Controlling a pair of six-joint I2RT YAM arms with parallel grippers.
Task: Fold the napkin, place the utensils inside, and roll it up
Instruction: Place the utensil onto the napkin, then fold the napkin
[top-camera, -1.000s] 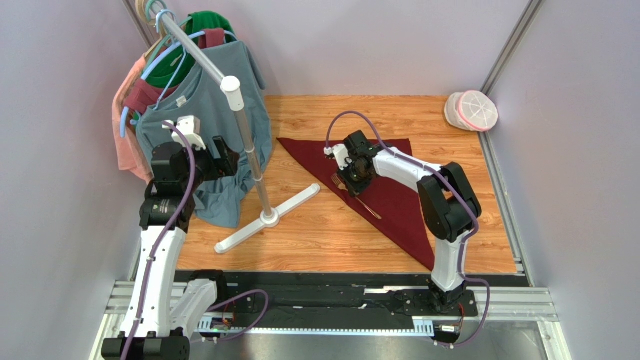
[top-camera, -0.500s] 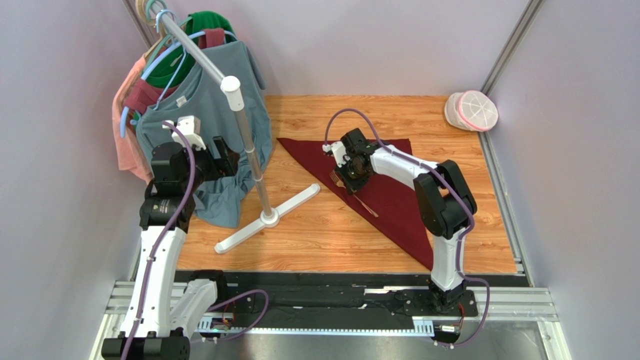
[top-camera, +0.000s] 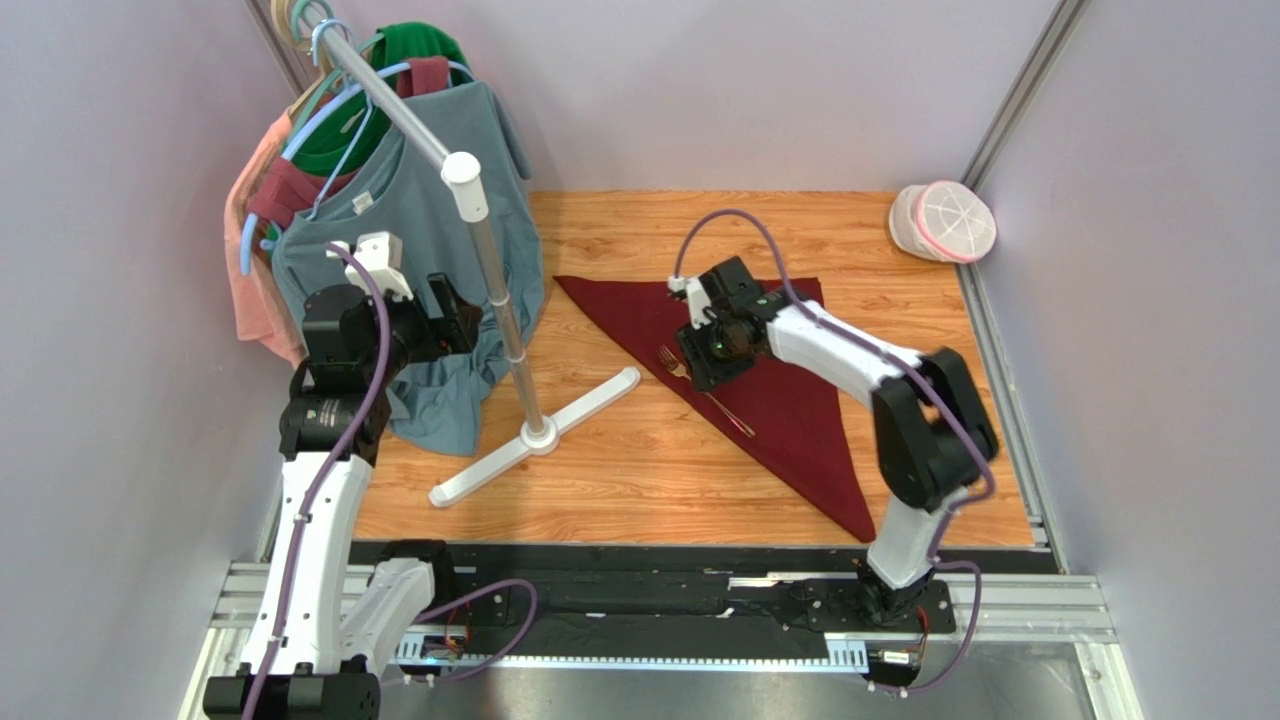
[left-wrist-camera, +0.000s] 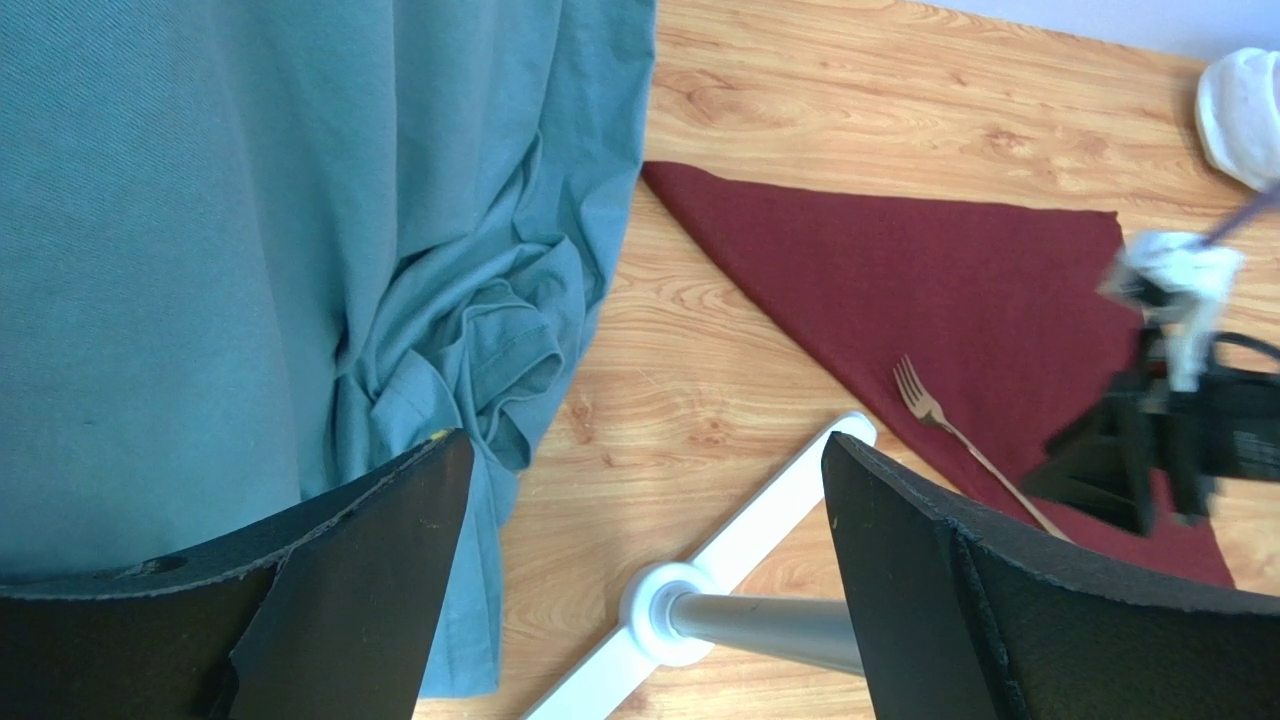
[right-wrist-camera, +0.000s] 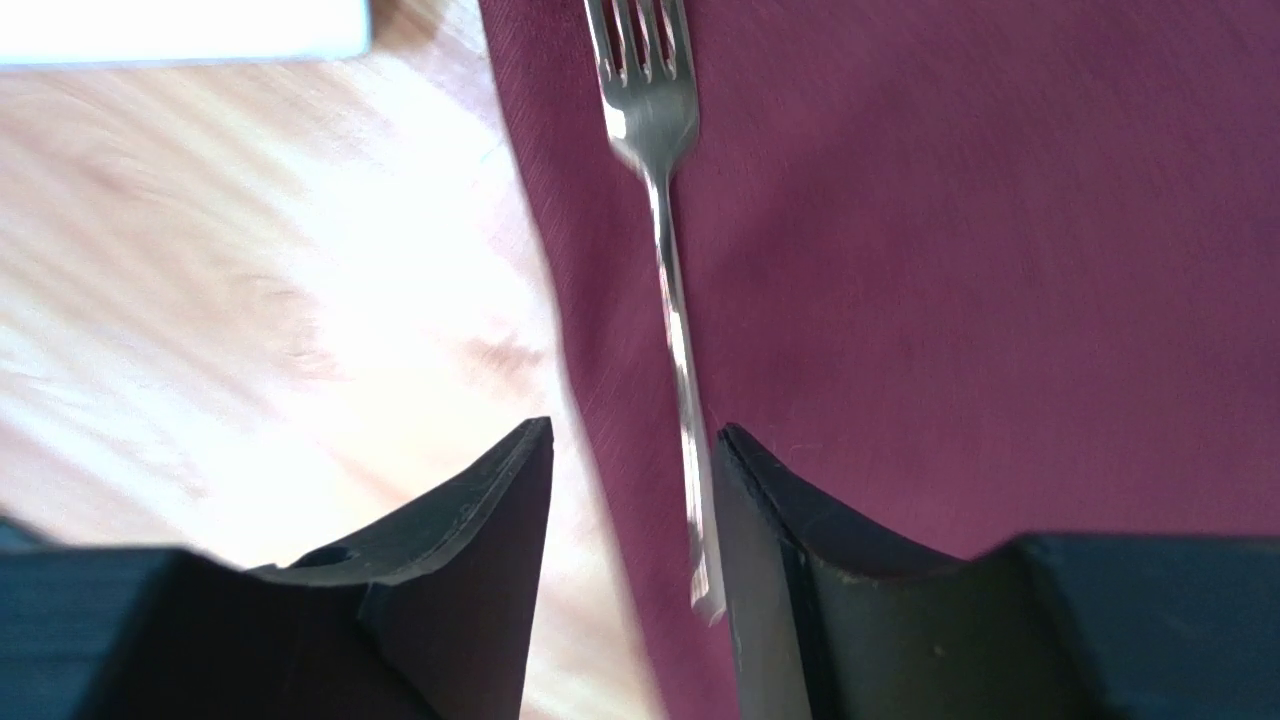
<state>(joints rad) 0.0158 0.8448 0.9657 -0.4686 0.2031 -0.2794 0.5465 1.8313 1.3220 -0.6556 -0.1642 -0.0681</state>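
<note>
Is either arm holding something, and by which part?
Nothing is held. The fork lies free on the napkin below the open right end effector; the left end effector is open, empty.

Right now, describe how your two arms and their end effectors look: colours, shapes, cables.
The left arm and right arm are built alike: white tubular links joined by chunky black joint housings, with a purple cable looping along each. The left end effector and right end effector each carry two matte black, wedge-shaped fingers with no markings visible.
</note>
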